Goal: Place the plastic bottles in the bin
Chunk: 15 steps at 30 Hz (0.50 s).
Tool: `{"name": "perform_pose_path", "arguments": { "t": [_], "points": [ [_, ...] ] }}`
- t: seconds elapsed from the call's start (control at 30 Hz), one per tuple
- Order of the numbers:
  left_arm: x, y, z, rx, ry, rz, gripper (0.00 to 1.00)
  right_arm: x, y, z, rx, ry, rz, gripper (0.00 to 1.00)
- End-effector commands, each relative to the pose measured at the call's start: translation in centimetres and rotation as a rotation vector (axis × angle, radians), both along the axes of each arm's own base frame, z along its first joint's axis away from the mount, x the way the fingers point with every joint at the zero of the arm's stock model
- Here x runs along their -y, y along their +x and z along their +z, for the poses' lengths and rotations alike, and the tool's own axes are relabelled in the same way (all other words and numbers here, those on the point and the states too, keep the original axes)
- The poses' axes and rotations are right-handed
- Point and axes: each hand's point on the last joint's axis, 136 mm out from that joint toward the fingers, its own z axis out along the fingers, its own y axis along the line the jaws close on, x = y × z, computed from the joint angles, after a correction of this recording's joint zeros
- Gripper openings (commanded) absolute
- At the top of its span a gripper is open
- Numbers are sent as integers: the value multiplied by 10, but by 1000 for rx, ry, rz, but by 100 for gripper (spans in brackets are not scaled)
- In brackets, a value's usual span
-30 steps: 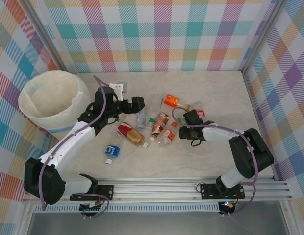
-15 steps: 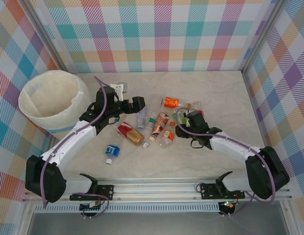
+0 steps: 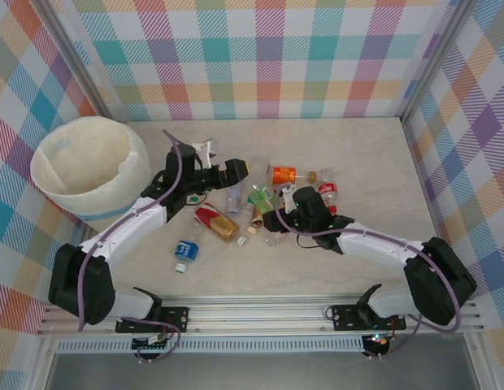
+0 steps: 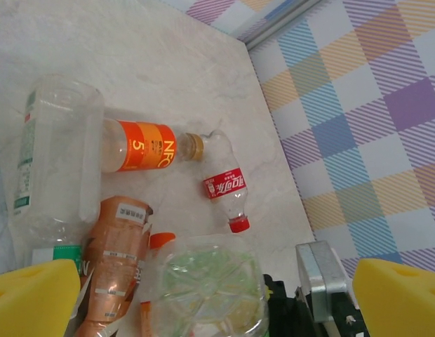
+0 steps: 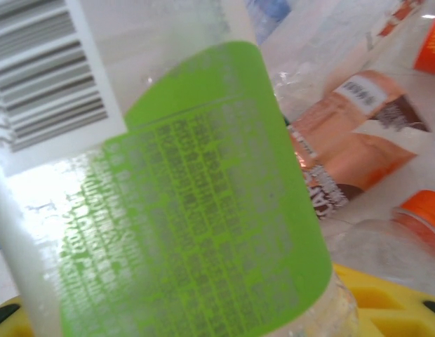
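Several crushed plastic bottles point(image 3: 236, 213) lie in a loose pile mid-table. My right gripper point(image 3: 272, 216) is shut on a clear bottle with a green label point(image 3: 260, 197), held above the pile; up close that label point(image 5: 196, 210) covers most of the right wrist view, between the yellow pads point(image 5: 386, 302). My left gripper point(image 3: 239, 171) hovers open just left of it. Its yellow fingertips point(image 4: 35, 298) frame the held bottle's round base point(image 4: 207, 288). The white bin point(image 3: 49, 175) stands at the far left.
An orange-labelled bottle point(image 4: 144, 146) and a red-labelled one point(image 4: 226, 189) lie toward the right wall. A brown-labelled bottle point(image 4: 116, 260) and a big clear one point(image 4: 56, 161) lie nearer. A blue-labelled bottle point(image 3: 185, 252) sits alone near the front.
My right gripper has carried the green-labelled bottle leftward from the pile's right side to over its middle. My left gripper has shifted slightly right.
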Motion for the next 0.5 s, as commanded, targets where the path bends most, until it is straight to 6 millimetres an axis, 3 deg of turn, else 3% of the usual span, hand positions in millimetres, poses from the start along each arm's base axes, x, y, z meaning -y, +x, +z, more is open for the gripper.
{"name": "perform_pose_path", "arguments": {
  "t": [0.0, 0.23, 0.47],
  "points": [
    [13, -6, 0, 1, -20, -28, 100, -27, 11, 37, 81, 119, 30, 47],
    [14, -4, -23, -59, 49, 0, 100, -47, 25, 63, 175, 172, 52, 49],
    [21, -8, -19, -44, 34, -42, 96, -71, 21, 79, 214, 230, 155, 50]
  ]
}}
